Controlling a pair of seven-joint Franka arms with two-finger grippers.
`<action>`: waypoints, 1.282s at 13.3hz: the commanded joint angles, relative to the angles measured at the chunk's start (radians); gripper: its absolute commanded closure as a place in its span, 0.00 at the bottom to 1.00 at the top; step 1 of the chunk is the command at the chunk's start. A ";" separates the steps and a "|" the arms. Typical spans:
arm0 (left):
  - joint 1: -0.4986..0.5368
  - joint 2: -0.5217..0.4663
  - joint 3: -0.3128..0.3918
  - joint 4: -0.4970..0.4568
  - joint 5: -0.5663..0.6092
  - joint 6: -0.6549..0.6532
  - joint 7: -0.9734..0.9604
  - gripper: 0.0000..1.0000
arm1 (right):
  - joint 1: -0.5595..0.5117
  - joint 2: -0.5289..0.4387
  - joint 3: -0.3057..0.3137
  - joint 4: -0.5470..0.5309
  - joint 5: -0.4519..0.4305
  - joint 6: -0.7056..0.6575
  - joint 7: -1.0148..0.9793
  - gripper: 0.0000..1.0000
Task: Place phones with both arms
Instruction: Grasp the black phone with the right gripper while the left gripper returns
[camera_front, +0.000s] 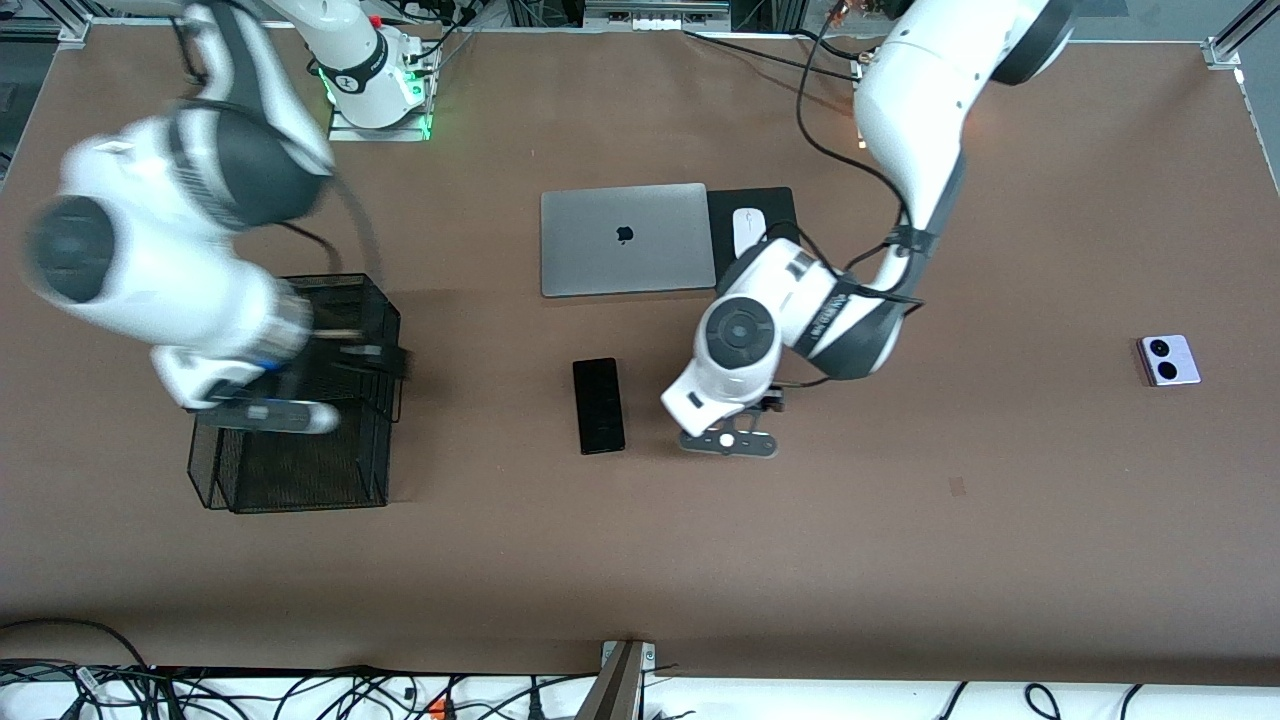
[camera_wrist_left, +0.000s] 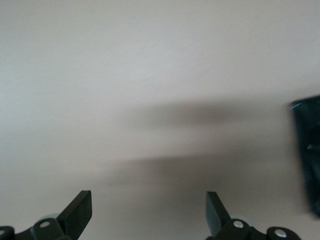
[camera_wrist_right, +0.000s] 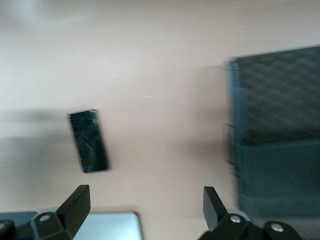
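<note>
- Phones lie on a brown counter (camera_front: 900, 560): a long slim black phone (camera_front: 599, 405) flat near the middle, and a small squarish lavender-white phone (camera_front: 1169, 360) with two black lenses well apart from it, toward the left arm's end.
- No third phone can be made out in any view.
- A closed silver laptop (camera_front: 625, 239) lies farther from the front camera than the slim black phone; just beside the laptop, a white mouse (camera_front: 746, 231) rests on a black pad (camera_front: 752, 215).
- A black wire-mesh basket (camera_front: 300, 440) stands toward the right arm's end of the counter.
- The left gripper (camera_front: 728, 441) hangs low over bare counter, just beside the slim black phone, on the side toward the left arm's end. Its fingers (camera_wrist_left: 80, 210) are spread wide with nothing between them; the left wrist view shows the phone's dark edge (camera_wrist_left: 307, 150) off to one side.
- The right gripper (camera_front: 375, 352) is over the mesh basket, and the arm appears blurred. Its fingers (camera_wrist_right: 77, 202) are also spread and empty.
- In the right wrist view, the slim black phone (camera_wrist_right: 88, 141), a corner of the laptop (camera_wrist_right: 112, 226) and the basket (camera_wrist_right: 275, 135) all show below the fingers.
</note>
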 joint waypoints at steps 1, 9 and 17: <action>0.105 -0.215 0.001 -0.292 0.025 0.007 0.205 0.00 | 0.104 0.118 -0.013 0.011 -0.023 0.153 0.034 0.00; 0.434 -0.422 -0.001 -0.520 0.164 0.010 0.750 0.00 | 0.268 0.361 -0.016 0.015 -0.131 0.382 0.048 0.00; 0.776 -0.445 -0.002 -0.517 0.151 0.094 0.902 0.00 | 0.304 0.430 -0.016 0.014 -0.181 0.492 0.039 0.00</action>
